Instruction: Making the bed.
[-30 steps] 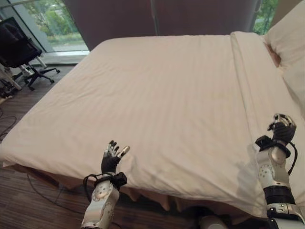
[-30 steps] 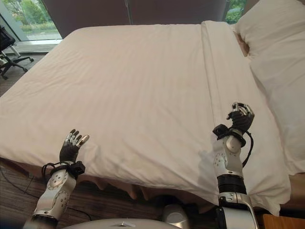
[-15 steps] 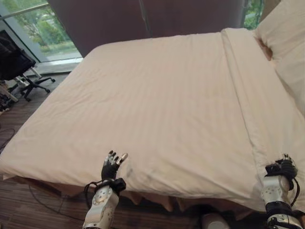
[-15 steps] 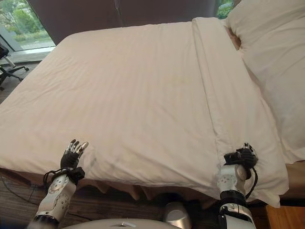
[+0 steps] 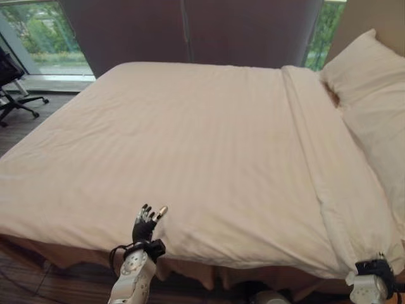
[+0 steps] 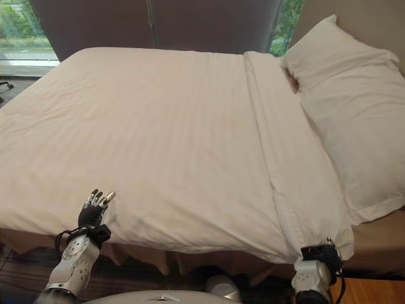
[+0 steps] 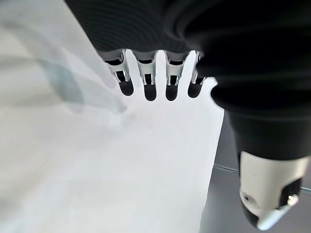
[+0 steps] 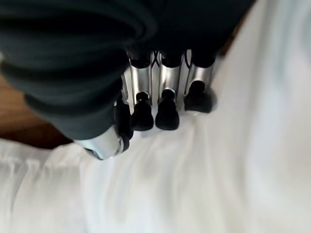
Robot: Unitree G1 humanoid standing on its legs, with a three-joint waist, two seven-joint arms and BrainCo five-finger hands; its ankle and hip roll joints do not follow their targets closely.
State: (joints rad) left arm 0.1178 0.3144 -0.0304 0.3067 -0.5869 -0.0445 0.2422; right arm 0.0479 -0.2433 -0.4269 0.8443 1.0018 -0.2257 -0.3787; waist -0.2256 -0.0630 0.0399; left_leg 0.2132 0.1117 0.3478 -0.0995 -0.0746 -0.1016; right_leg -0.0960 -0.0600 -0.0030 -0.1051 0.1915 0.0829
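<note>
I'm working in a bedroom: a wide bed under a white striped duvet, two white pillows at its head. Beyond the bed hang dark curtains between windows; an office chair stands on wood floor beside it.

A white striped duvet lay flat and smooth over the bed, its folded top edge just beside two white pillows.

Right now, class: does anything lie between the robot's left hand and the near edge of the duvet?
Nothing visible does. The left hand, fingers straight, is raised right at the duvet's near edge, with only white cloth past its fingers in the left wrist view. The right hand is at the duvet's near right corner.
</note>
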